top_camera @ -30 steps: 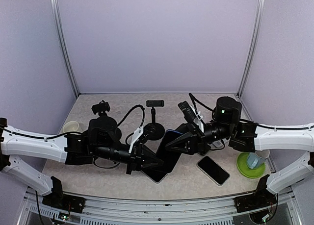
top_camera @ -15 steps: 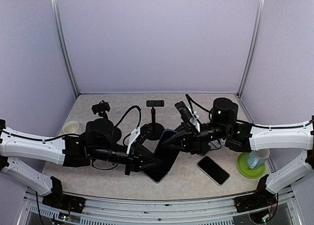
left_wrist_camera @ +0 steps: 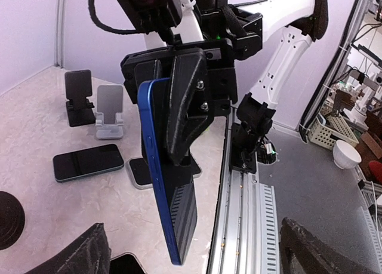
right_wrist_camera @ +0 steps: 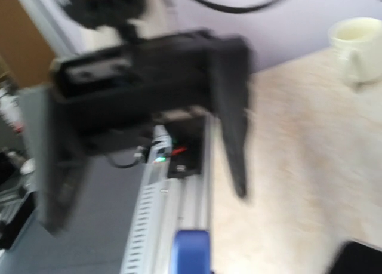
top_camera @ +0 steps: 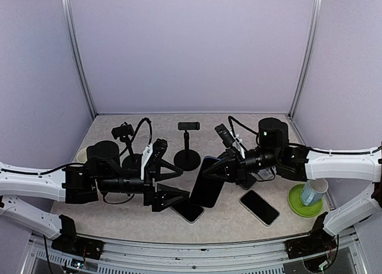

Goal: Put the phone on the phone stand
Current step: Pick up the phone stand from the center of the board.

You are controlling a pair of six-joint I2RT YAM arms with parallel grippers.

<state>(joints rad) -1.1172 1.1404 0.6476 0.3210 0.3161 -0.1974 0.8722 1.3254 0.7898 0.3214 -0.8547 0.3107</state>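
Four phones: the blue phone [top_camera: 206,184] hangs tilted above the worktop [top_camera: 227,226], clamped in the right hand [top_camera: 216,170]. Three dark phones [top_camera: 188,211] [top_camera: 259,207] lie flat. Beside the blue phone, the left hand [top_camera: 179,181] gapes wide. Two pole stands [top_camera: 188,145] [top_camera: 123,137] rise behind.

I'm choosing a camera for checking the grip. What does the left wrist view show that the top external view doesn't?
Only left wrist: the blue phone edge-on, clamped in the right gripper, plus a small black stand and a grey stand behind. Only top external: the phone stand's post and clamp, the green plate, the cream cup. Both: the blue phone and the dark phones lying flat.
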